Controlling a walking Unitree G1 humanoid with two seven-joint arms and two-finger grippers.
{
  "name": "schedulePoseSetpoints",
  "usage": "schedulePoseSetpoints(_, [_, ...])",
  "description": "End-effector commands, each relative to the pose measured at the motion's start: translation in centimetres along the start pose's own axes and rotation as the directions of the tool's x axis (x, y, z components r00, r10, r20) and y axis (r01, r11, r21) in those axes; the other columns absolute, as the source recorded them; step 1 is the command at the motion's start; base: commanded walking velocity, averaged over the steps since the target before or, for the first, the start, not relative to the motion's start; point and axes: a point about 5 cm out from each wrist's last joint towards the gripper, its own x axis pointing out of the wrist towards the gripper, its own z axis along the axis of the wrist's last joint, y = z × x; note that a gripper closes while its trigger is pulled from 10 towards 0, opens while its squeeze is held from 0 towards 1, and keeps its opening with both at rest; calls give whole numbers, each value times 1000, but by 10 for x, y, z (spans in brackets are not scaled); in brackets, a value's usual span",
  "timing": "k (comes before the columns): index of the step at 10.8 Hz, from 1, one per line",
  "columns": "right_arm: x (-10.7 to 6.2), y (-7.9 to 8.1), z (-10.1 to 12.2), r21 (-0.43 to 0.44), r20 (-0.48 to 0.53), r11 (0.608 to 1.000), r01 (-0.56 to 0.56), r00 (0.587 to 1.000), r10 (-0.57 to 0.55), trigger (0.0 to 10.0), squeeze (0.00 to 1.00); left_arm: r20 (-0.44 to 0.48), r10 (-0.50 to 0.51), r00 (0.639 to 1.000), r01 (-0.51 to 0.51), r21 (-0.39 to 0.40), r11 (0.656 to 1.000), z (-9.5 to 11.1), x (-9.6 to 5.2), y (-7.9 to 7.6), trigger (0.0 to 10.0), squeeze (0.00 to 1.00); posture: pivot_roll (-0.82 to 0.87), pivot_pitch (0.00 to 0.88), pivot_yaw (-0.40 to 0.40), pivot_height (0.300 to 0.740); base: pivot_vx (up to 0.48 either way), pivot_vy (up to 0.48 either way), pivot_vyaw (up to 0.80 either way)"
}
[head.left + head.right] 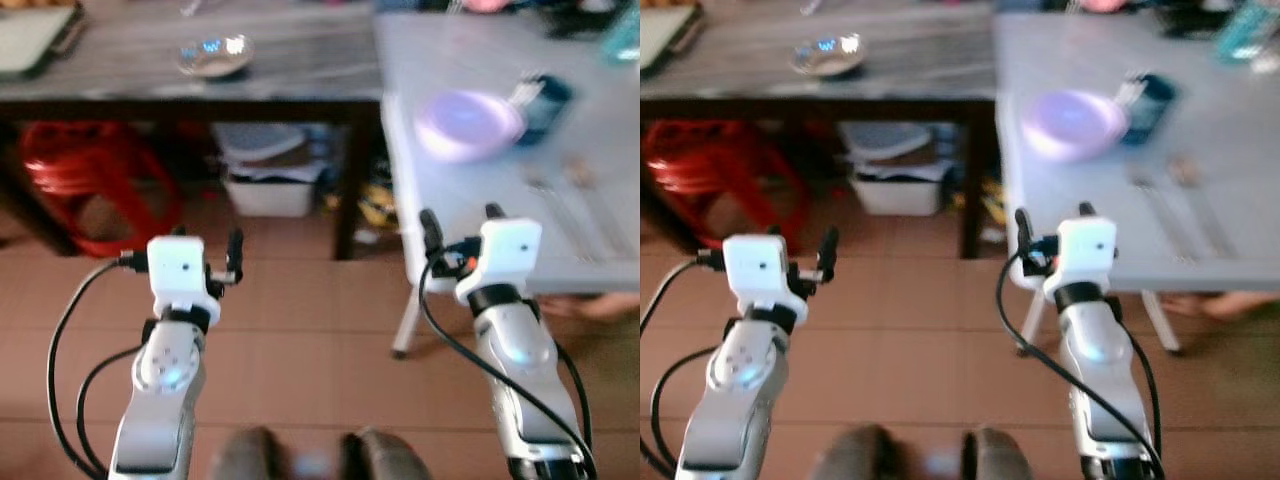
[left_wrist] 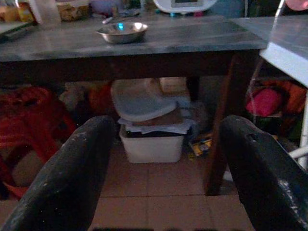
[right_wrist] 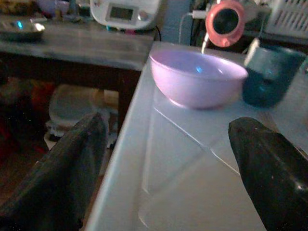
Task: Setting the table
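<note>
Your right gripper [image 1: 458, 222], wide open and empty, sits near the white table's [image 1: 600, 180] edge; the bowl [image 1: 468, 122] lies farther in. Your left gripper [image 1: 232, 255] is open and empty too.

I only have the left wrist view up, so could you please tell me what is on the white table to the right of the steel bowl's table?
Observer: A lilac bowl sits near the white table's left edge, with a dark teal cup right beside it.
Operator: Thank you. Where is the right hand relative to that table?
Observer: The right hand is raised at the table's near left corner, short of the lilac bowl, fingers open and holding nothing.
Operator: And is anything near the table that I should mind?
Observer: A person's bare foot shows on the floor under the white table's near edge, just right of the right arm.
</note>
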Motion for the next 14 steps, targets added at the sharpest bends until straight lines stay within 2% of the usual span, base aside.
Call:
schedulePoseSetpoints(1, [0, 4, 2, -2, 11, 1000, -12, 1000, 12, 10000, 0, -20, 7, 1000, -7, 4, 1000, -3, -2, 3, 10000, 0, -19, 188, 17, 740, 0, -458, 0])
schedulePoseSetpoints(3, [2, 1, 3, -10, 13, 1000, -1, 1000, 1, 10000, 0, -21, 3, 1000, -3, 4, 1000, -3, -2, 2, 10000, 0, -15, 191, 12, 740, 0, -444, 0])
schedulePoseSetpoints(5, [5, 2, 4, -14, 20, 1000, 0, 1000, 1, 10000, 0, -25, 2, 1000, -2, 1, 1000, -3, -2, 3, 10000, 0, -13, 198, 12, 740, 356, -317, 0])
schedulePoseSetpoints(6, [6, 2, 4, -13, 21, 1000, 2, 1000, -2, 10000, 0, -24, 6, 1000, -7, -15, 1000, -4, -2, 3, 10000, 0, -13, 201, 14, 740, 0, 0, 0])
schedulePoseSetpoints(8, [9, 3, 8, -20, 33, 1000, -11, 999, 11, 10000, 0, -12, 22, 1000, -22, 13, 1000, -1, -1, 4, 10000, 0, -15, 213, 18, 740, 0, 0, 0])
schedulePoseSetpoints(9, [10, 3, 10, -32, 43, 999, -14, 999, 15, 10000, 0, -12, 19, 1000, -19, -10, 1000, 0, -1, 4, 10000, 0, -15, 215, 18, 740, 0, 0, 0])
schedulePoseSetpoints(11, [10, 5, 12, -30, 55, 999, -23, 998, 25, 10000, 0, -7, 17, 1000, -17, -15, 1000, 1, -1, 4, 10000, 0, -14, 218, 19, 740, 0, 0, 800])
schedulePoseSetpoints(12, [10, 6, 13, -26, 58, 999, -24, 998, 25, 10000, 0, -5, 22, 1000, -22, -10, 1000, 1, -1, 5, 10000, 0, -14, 218, 19, 740, 0, 0, 0])
schedulePoseSetpoints(13, [11, 8, 19, -68, 88, 997, -41, 995, 47, 10000, 0, 23, 12, 1000, -11, -17, 1000, 4, -1, 5, 10000, 0, -11, 223, 18, 740, 0, 0, 0])
schedulePoseSetpoints(14, [13, 15, 38, -106, 163, 992, -74, 982, 91, 10000, 0, 43, -4, 999, 6, -55, 998, 11, 2, 5, 10000, 0, -16, 224, 16, 740, 0, 0, 0])
